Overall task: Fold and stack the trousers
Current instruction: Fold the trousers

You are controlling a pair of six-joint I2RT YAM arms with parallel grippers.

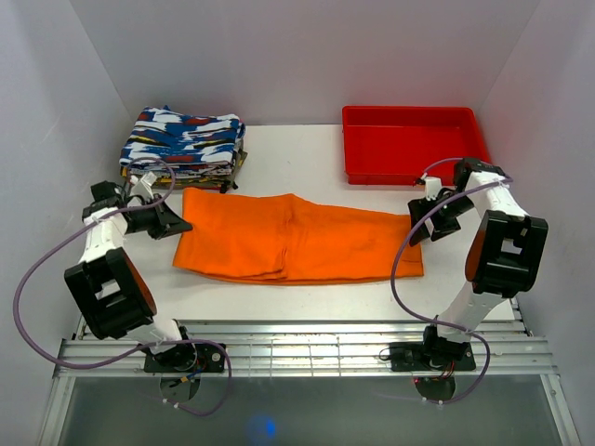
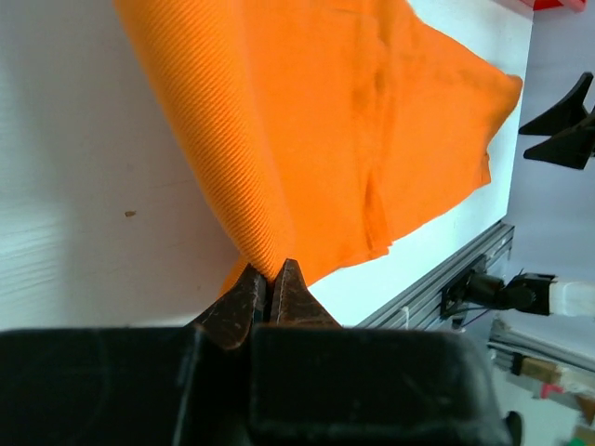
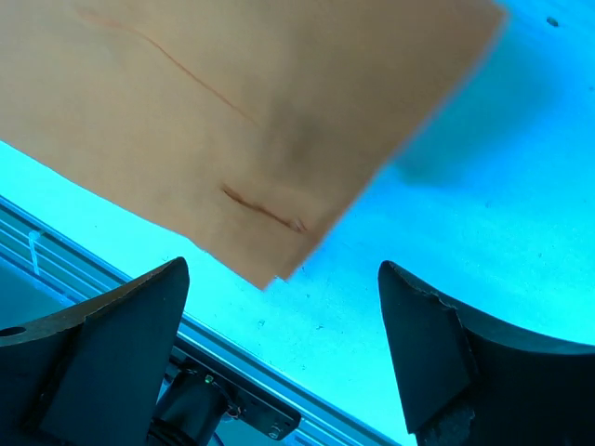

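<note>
The orange trousers (image 1: 297,237) lie on the white table with their left end lifted, folded lengthwise and running left to right. My left gripper (image 1: 178,226) is at their left end, and in the left wrist view it (image 2: 270,274) is shut on a pinched fold of the trousers (image 2: 353,121), with the cloth pulled up to the tips. My right gripper (image 1: 418,230) is at their right end. In the right wrist view it (image 3: 284,268) is open and empty, just above the near right corner of the trousers (image 3: 214,111).
A stack of blue, white and red patterned folded clothes (image 1: 183,144) sits at the back left, touching the trousers' far left corner. A red plastic tray (image 1: 414,144) stands at the back right. A metal rail (image 1: 297,344) runs along the near table edge.
</note>
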